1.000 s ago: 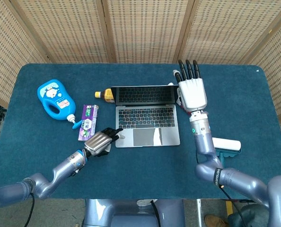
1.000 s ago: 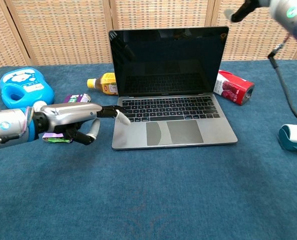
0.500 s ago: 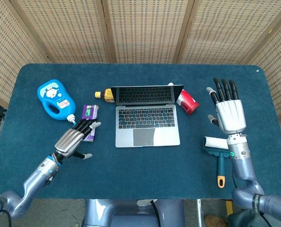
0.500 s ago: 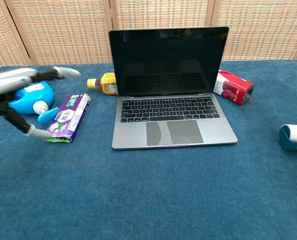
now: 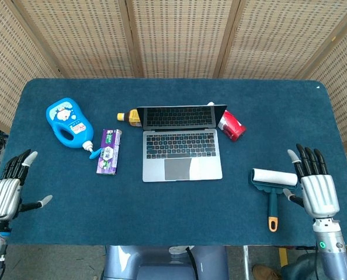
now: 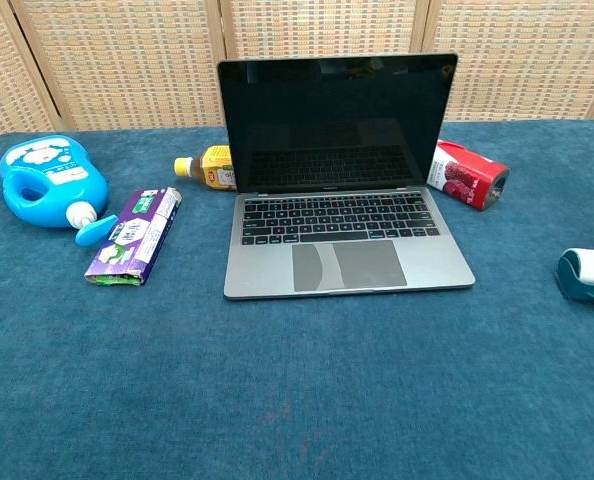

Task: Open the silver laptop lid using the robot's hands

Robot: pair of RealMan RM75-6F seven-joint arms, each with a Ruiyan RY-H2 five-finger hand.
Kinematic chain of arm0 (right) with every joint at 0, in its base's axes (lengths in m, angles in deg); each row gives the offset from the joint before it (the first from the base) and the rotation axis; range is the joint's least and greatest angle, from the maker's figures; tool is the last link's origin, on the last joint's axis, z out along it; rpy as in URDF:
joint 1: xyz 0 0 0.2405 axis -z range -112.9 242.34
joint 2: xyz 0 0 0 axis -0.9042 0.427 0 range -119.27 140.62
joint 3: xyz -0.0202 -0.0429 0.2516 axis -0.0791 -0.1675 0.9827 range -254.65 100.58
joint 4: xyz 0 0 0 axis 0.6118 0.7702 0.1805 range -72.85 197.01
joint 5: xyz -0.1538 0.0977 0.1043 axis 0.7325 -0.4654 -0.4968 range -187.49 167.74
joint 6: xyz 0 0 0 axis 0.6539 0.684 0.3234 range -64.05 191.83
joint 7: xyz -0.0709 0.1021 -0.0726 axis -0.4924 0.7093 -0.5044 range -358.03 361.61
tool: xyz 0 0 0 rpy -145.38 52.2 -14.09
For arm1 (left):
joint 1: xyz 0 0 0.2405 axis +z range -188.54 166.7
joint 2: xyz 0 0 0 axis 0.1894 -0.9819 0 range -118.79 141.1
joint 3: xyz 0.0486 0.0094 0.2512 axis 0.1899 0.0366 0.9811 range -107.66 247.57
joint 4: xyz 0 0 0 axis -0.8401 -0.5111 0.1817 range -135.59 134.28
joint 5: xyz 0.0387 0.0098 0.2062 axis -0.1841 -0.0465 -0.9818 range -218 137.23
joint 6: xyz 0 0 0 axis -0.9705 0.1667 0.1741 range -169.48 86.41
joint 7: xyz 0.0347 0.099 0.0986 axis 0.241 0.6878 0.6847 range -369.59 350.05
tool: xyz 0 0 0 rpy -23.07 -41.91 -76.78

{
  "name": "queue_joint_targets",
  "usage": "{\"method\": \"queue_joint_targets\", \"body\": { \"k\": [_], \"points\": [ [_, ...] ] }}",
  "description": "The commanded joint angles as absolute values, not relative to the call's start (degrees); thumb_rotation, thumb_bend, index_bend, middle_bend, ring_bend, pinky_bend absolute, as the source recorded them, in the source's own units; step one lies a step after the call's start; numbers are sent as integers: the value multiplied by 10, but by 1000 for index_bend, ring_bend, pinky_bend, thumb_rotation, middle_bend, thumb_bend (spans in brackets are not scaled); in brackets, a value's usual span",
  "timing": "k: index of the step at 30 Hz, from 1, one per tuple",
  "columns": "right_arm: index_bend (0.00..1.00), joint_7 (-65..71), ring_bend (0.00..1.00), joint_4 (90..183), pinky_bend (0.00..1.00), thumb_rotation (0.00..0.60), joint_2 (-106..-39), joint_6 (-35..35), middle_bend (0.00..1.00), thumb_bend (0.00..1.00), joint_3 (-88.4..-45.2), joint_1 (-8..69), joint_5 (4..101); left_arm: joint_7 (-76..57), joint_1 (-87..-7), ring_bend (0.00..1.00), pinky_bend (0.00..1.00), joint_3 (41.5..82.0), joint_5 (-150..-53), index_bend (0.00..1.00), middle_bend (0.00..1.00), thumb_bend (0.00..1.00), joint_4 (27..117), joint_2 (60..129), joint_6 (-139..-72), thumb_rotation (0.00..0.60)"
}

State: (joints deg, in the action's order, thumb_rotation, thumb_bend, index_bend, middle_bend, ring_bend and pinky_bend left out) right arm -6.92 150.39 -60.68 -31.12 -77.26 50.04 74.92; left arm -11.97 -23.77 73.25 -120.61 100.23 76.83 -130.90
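The silver laptop (image 5: 182,153) (image 6: 342,250) stands in the middle of the blue table with its lid (image 6: 337,120) raised upright and its dark screen facing me. My left hand (image 5: 7,189) hangs at the table's near left corner, fingers spread, holding nothing. My right hand (image 5: 316,186) is at the near right edge, fingers also apart and empty. Both hands are far from the laptop and show only in the head view.
Left of the laptop lie a blue detergent bottle (image 5: 68,123) (image 6: 47,180) and a purple box (image 5: 108,150) (image 6: 135,235). A yellow bottle (image 5: 130,118) (image 6: 207,167) sits behind the lid, a red carton (image 5: 231,125) (image 6: 468,174) to its right. A lint roller (image 5: 273,186) (image 6: 589,272) lies beside my right hand.
Both hands have drawn back from the laptop to the table's near corners and left the chest view. The laptop lid stays upright and unmoved.
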Motion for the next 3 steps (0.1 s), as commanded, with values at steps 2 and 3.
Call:
{"method": "queue_joint_targets", "body": {
  "k": [2,3],
  "points": [
    [84,-46,0,1479,0,600,-619,-349,0,0,-786,534,786,-89,-201,0,0,740,-1210,0,0,0,1020,761,-1346,600],
    [83,-44,0,1477,0,600,-619,-351,0,0,-785,536,789,-91,-198,0,0,740,-1214,0,0,0,1019,762,-1347,600]
  ]
}}
